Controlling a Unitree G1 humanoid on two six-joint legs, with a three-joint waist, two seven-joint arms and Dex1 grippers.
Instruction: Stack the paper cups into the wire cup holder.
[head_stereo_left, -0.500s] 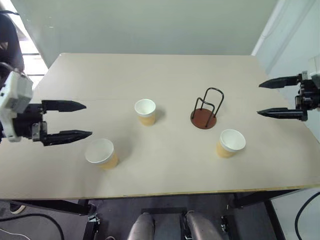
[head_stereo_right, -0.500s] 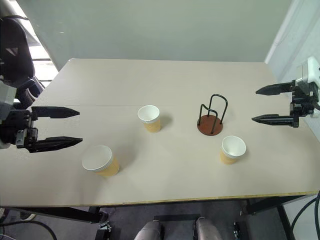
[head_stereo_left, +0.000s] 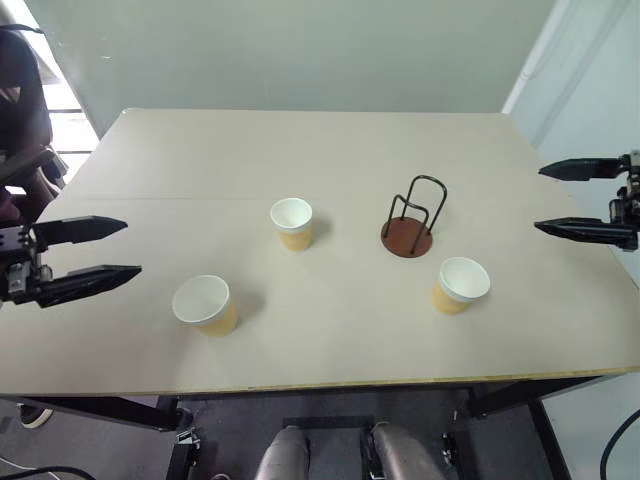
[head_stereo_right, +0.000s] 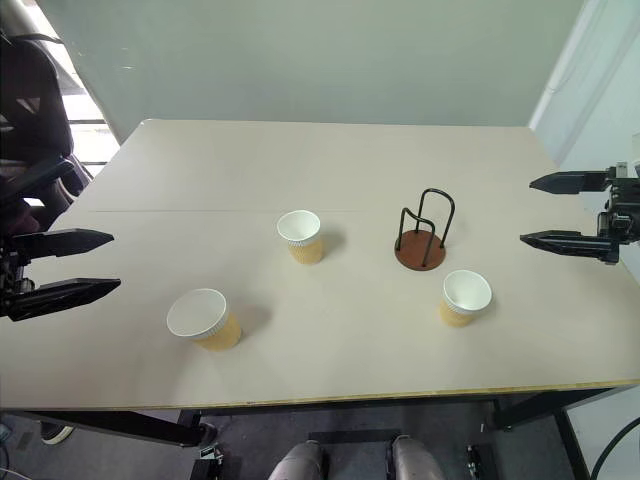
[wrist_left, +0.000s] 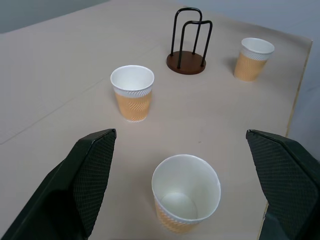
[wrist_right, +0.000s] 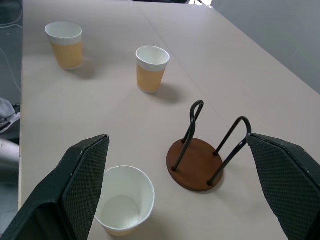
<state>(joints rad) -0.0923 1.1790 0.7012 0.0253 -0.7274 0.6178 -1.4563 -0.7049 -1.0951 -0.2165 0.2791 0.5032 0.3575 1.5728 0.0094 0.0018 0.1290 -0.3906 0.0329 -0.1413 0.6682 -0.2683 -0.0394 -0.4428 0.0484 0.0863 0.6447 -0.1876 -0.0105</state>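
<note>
Cups: three are standing empty — one (head_stereo_left: 204, 304) just past the left gripper (head_stereo_left: 95, 252), one (head_stereo_left: 292, 222) mid-table, one (head_stereo_left: 460, 285) nearer the right gripper (head_stereo_left: 572, 200).
Holder (head_stereo_left: 411, 222): is being left empty, between the two farther cups.
Fingers: both pairs are being held apart, gripping nothing.

head stereo pair high over the table (head_stereo_left: 330, 150); wrist cameras low, facing inward, seemingly nearer, same tabletop
</note>
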